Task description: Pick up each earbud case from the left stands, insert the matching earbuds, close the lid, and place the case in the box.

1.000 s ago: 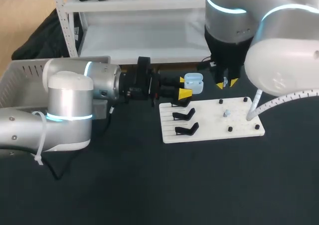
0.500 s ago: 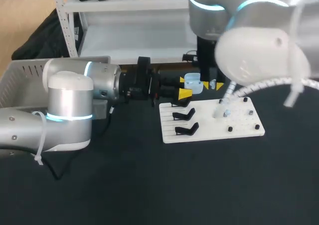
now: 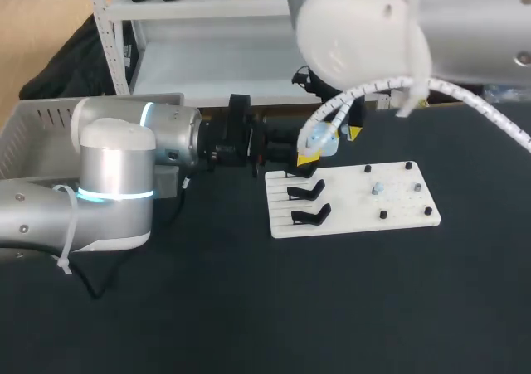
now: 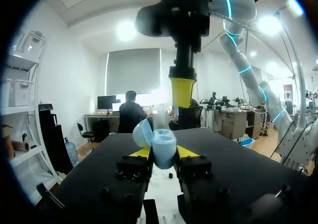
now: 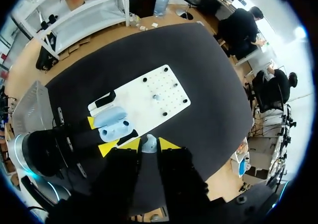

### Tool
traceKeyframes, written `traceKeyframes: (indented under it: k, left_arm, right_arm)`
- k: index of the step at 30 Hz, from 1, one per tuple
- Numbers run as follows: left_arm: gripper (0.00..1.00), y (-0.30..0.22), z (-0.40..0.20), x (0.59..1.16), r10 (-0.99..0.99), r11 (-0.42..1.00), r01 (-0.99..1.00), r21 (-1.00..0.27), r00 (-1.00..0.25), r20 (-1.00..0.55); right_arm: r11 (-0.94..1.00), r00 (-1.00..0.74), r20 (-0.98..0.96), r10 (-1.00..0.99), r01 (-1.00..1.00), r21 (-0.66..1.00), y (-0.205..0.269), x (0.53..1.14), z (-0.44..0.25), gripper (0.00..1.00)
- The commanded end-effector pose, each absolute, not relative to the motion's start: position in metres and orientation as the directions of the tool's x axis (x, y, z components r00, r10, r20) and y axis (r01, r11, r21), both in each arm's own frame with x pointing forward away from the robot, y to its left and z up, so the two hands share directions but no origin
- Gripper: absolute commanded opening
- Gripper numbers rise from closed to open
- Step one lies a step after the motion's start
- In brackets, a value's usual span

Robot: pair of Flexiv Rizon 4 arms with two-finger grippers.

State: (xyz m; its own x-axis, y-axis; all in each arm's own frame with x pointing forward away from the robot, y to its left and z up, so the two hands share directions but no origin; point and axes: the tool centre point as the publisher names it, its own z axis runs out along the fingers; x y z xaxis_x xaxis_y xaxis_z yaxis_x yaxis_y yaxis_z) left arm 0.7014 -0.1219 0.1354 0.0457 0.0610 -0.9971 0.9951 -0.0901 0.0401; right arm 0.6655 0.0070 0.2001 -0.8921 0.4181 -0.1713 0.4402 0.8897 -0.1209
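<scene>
My left gripper (image 3: 309,153) is shut on a light blue earbud case (image 3: 322,140), held just behind the white board (image 3: 357,200). The case's lid stands open, and the case (image 4: 161,145) sits between the left gripper's (image 4: 161,153) yellow tips. My right gripper (image 5: 149,144) hangs above the open case (image 5: 112,122), shut on a small pale earbud (image 5: 149,145). In the head view the right gripper (image 3: 350,131) shows just right of the case, under its big arm. Another earbud (image 3: 377,189) stands on the board's peg side. Two black stands (image 3: 305,191) on the board's left side are bare.
A grey basket (image 3: 33,121) sits at the table's far left, behind my left arm. Small black pegs (image 3: 382,215) dot the board's right half. Dark tabletop lies open in front of the board.
My right arm has swung left from over the board's right half to above the held case. The left arm and the case have stayed still.
</scene>
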Motion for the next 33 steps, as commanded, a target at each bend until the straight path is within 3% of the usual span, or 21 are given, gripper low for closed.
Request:
traceKeyframes:
  k: [1,11,33]
  left_arm:
    - [0.00,-0.122,0.134,0.702,0.058,-0.090,0.995,0.041,0.047,-0.997]
    - [0.00,-0.122,0.134,0.702,0.058,-0.090,0.995,0.041,0.047,-0.997]
    - [0.00,-0.122,0.134,0.702,0.058,-0.090,0.995,0.041,0.047,-0.997]
  right_arm:
    - [0.887,-0.892,-0.169,0.419,0.442,-0.134,0.009,0.667,0.201,0.00]
    - [0.850,-0.835,-0.214,0.507,0.526,-0.038,0.015,0.672,0.208,0.00]
    - [0.748,-0.738,-0.196,0.645,0.662,-0.031,0.042,0.683,0.201,0.00]
